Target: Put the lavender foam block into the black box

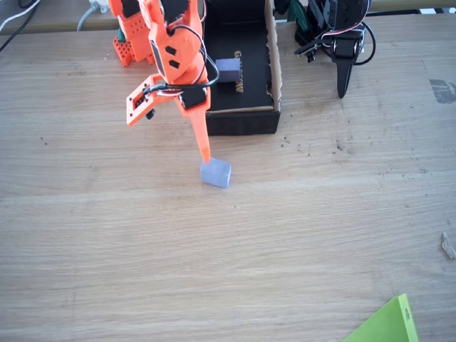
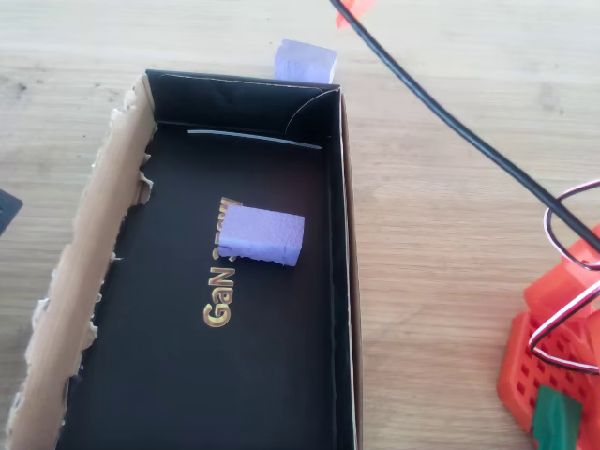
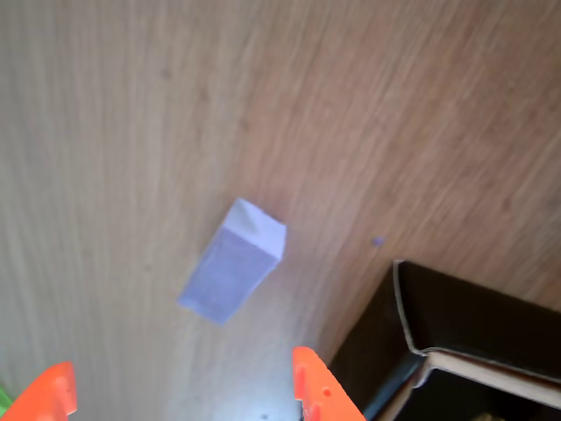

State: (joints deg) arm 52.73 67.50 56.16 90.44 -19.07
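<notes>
In the overhead view we are seeing the orange arm covering the black box's left part. In the wrist view that box's near end is being cut off, and its far wall is hiding the lower part of the lavender foam block.

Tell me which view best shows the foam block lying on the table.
The fixed view: the lavender foam block lies whole and unobstructed ahead of the open pincer. The overhead view shows it smaller, under an orange fingertip; in the wrist view, it is half hidden behind the black box.

black box floor | gold lettering | reads "GaN" | remaining letters hidden by block
</notes>
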